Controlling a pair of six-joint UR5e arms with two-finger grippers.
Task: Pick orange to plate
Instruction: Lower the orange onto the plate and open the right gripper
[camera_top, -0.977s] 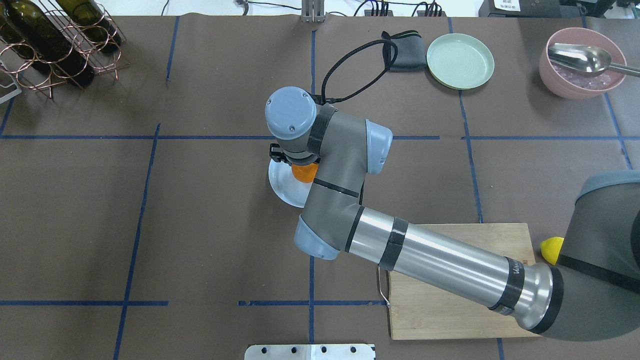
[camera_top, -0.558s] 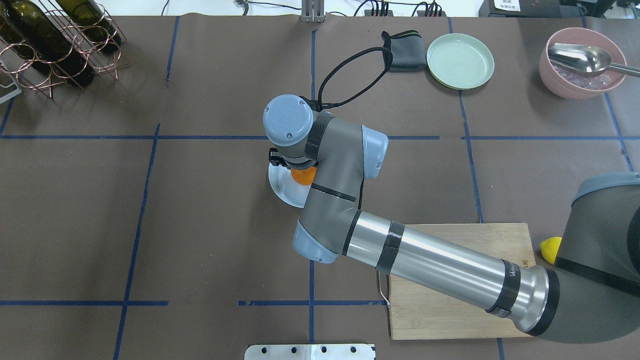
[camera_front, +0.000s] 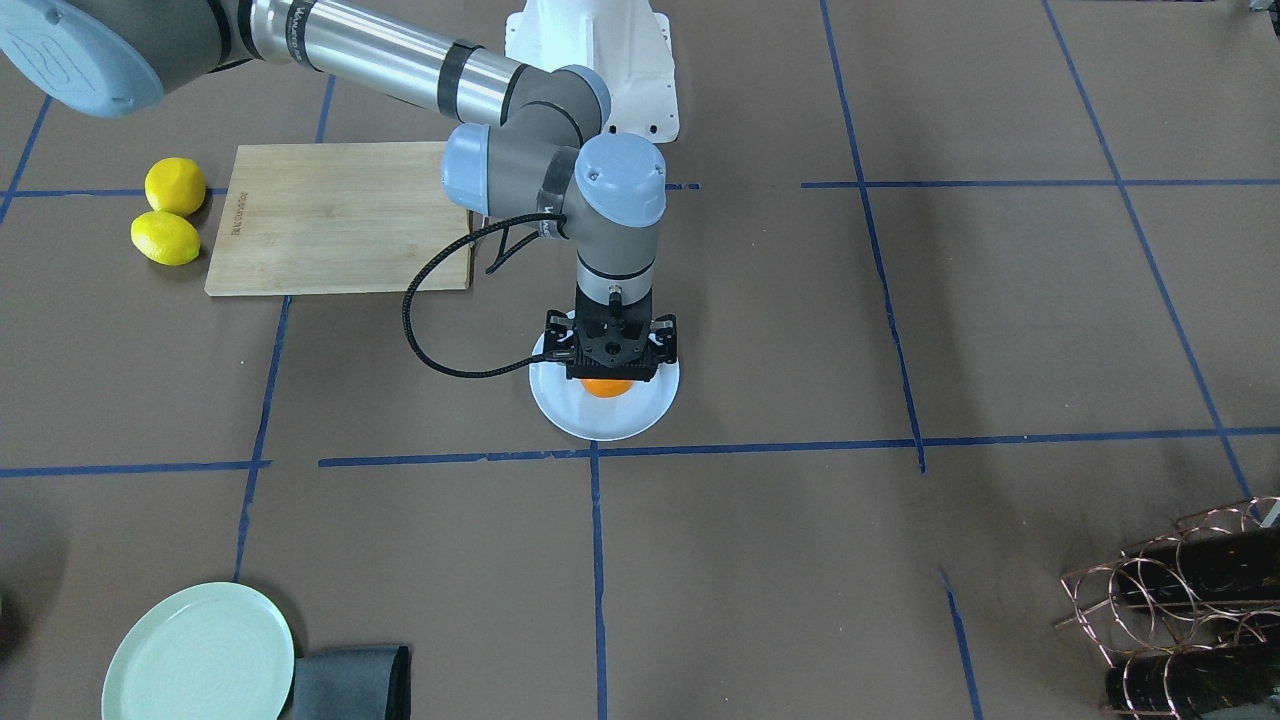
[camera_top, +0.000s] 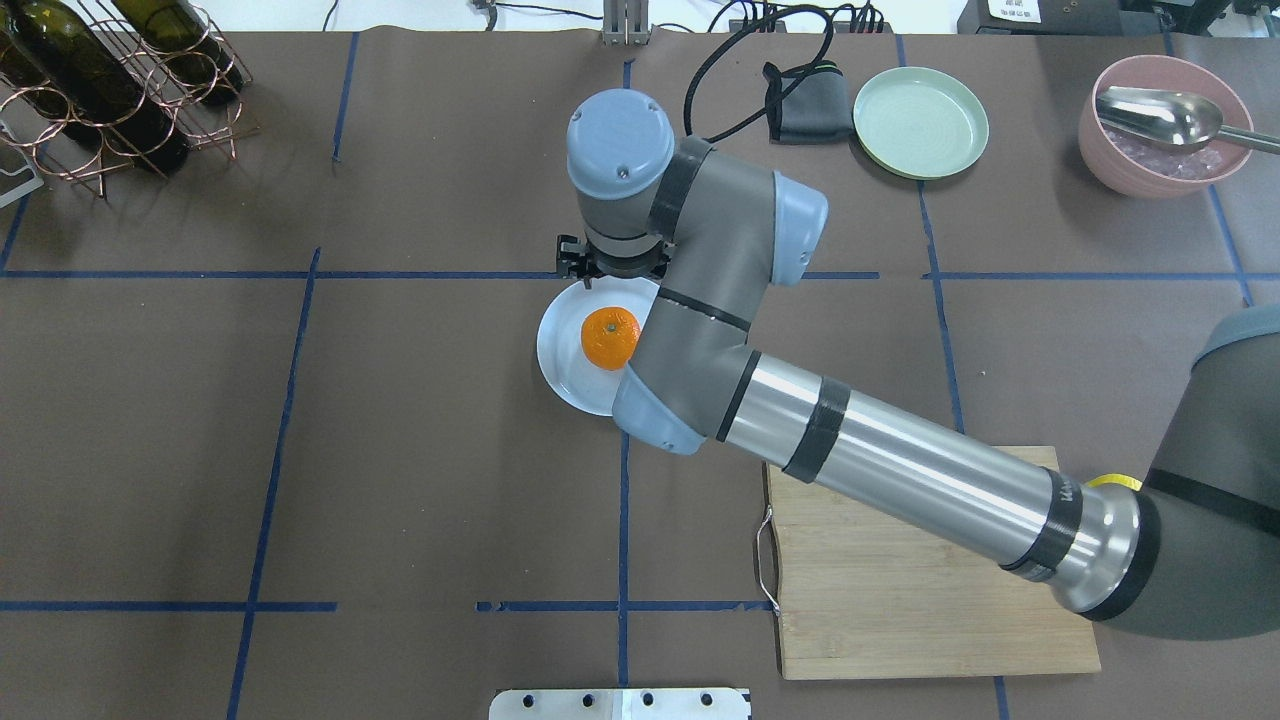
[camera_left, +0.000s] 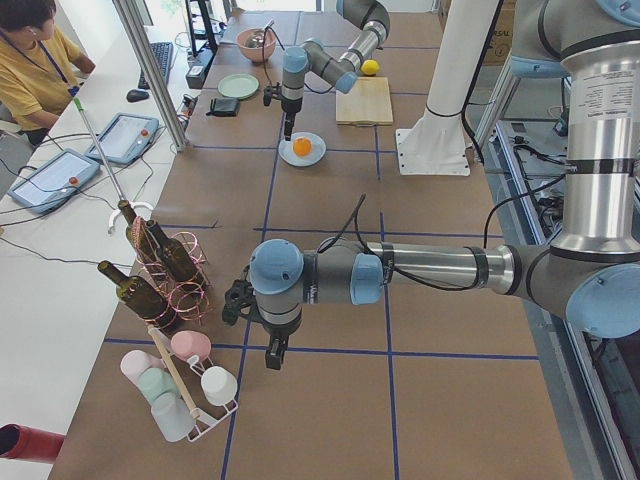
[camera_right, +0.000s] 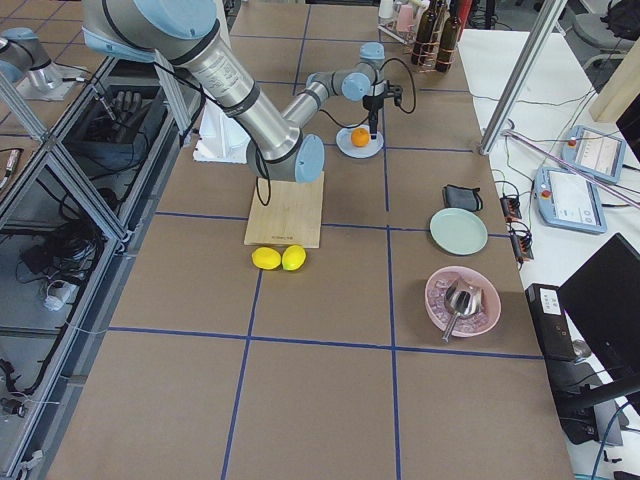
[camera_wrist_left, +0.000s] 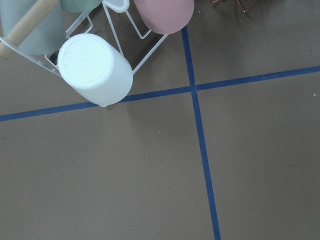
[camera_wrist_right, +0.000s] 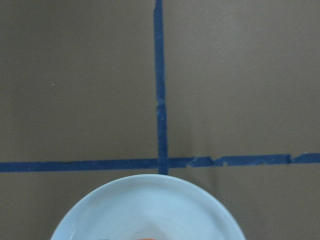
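The orange (camera_top: 610, 338) lies on the pale bluish-white plate (camera_top: 560, 352) near the table's middle, touching nothing else. My right gripper (camera_front: 610, 366) hangs above the plate's far rim, open and empty, clear of the orange (camera_front: 606, 387). Its wrist view shows only the plate's rim (camera_wrist_right: 150, 200), blue tape lines and a sliver of the orange. My left gripper (camera_left: 271, 352) hangs over bare table by the bottle rack. It shows only in the left side view, so I cannot tell if it is open or shut.
Two lemons (camera_front: 170, 210) lie beside a wooden cutting board (camera_front: 340, 215). A mint-green plate (camera_top: 920, 120), a dark pouch (camera_top: 810, 100) and a pink bowl with a metal scoop (camera_top: 1165, 125) stand at the back right. A wine rack (camera_top: 110, 80) is back left.
My right wrist has moved off the orange toward the far side of the table. The orange, half hidden under the wrist before, now lies uncovered on the plate.
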